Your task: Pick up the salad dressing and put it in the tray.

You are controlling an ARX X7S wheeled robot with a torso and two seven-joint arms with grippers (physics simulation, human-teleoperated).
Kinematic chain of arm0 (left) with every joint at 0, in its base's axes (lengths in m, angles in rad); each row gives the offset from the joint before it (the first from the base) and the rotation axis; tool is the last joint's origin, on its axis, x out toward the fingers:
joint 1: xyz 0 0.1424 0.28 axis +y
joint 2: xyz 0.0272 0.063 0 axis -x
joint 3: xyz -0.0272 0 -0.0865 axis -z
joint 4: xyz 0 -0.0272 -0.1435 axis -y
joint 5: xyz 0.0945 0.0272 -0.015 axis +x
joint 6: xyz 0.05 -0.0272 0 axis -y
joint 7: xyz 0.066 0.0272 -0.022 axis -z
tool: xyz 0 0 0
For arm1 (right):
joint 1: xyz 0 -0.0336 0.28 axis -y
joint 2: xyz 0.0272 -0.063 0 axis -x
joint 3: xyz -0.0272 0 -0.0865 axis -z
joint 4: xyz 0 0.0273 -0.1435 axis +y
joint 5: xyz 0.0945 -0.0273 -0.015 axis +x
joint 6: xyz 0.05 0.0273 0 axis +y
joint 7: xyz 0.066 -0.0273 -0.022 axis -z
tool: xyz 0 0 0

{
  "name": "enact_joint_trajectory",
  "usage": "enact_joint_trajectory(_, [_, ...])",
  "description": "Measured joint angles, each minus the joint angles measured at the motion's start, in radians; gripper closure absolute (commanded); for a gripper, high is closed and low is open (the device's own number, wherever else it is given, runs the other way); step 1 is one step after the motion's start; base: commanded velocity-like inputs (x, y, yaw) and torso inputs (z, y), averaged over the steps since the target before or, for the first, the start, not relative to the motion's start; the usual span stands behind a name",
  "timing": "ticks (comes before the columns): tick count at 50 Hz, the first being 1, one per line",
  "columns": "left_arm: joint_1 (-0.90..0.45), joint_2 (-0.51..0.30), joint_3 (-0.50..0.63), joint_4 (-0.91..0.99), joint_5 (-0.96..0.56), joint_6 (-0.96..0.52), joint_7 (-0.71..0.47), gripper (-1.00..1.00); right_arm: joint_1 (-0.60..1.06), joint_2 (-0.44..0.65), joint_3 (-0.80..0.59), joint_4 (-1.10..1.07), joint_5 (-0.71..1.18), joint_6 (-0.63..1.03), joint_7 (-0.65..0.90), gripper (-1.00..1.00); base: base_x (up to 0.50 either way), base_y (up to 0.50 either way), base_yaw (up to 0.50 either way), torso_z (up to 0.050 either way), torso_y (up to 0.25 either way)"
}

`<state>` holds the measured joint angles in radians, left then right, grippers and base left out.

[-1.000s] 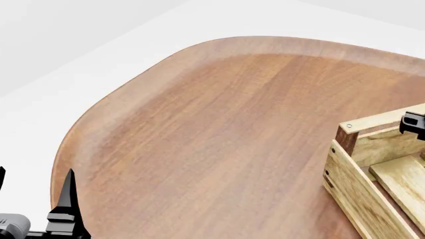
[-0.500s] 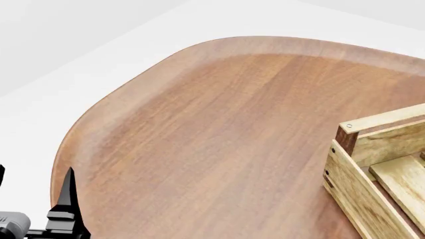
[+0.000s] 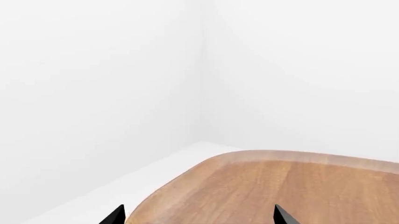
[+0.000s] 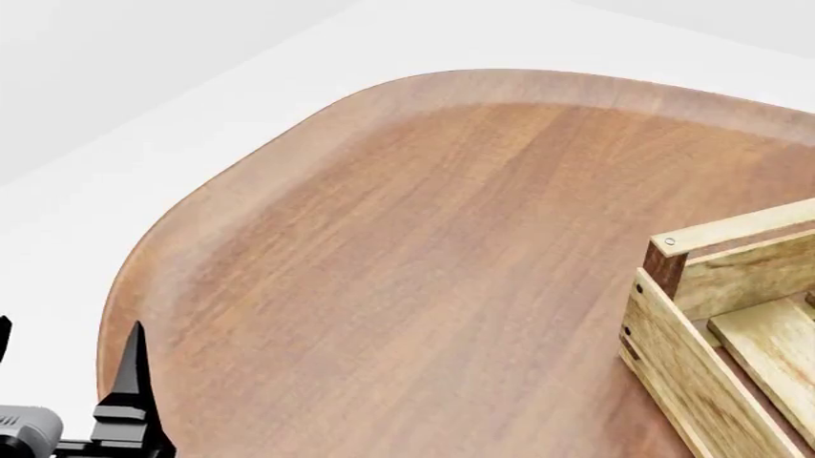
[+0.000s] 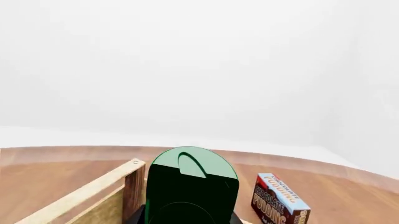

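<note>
The salad dressing's green cap [image 5: 193, 179] fills the middle of the right wrist view, close to the camera. My right gripper [image 5: 190, 219] is shut on the salad dressing, with a dark finger showing on each side of it. The bottle's white body and label are hidden. It hangs beside a dark corner post of the tray [image 5: 93, 196], a light-wood slatted crate. That tray [image 4: 694, 358] stands at the right edge of the head view, where neither the right gripper nor the bottle shows. My left gripper [image 4: 67, 329] is open at the table's near left corner, its fingertips [image 3: 115, 215] wide apart and holding nothing.
A blue-and-brown pudding box [image 5: 281, 198] stands on the table just beyond the tray's corner. The brown wooden table [image 4: 446, 239] has a rounded far-left corner, with white floor and walls beyond it.
One second ago a black part of the right gripper showed at the head view's right edge over the tray's rail. It has since left that view. The left gripper has barely moved.
</note>
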<state>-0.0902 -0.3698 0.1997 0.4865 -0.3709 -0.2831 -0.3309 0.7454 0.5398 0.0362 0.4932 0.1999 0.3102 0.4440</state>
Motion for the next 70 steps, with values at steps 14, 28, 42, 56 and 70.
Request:
enact_joint_trajectory(14, [0.0, -0.003, 0.005, -0.002, 0.0, 0.003, -0.003, -1.0, 0.119, -0.032, -0.047, 0.419, -0.057, -0.246, -0.028, 1.0, 0.0, 0.0, 0.0, 0.0, 0.001])
enact_joint_trajectory(28, [0.003, -0.006, 0.009, -0.002, 0.001, 0.006, -0.007, -1.0, 0.182, -0.058, -0.037, 0.728, -0.074, -0.423, -0.047, 1.0, 0.0, 0.0, 0.0, 0.0, 0.001])
enact_joint_trajectory(42, [0.003, -0.008, 0.013, -0.002, 0.001, 0.008, -0.011, -1.0, 0.164, -0.069, 0.013, 0.808, -0.096, -0.463, -0.046, 1.0, 0.0, 0.0, 0.0, 0.0, 0.001])
enact_joint_trajectory(56, [-0.001, -0.012, 0.017, -0.003, 0.001, 0.008, -0.013, -1.0, 0.134, -0.08, 0.06, 0.816, -0.127, -0.486, -0.034, 1.0, 0.0, 0.0, 0.0, 0.0, 0.0])
enact_joint_trajectory(70, [-0.005, -0.017, 0.021, 0.002, 0.0, 0.004, -0.018, -1.0, 0.129, -0.084, 0.087, 0.815, -0.166, -0.485, -0.021, -1.0, 0.0, 0.0, 0.0, 0.001, 0.001])
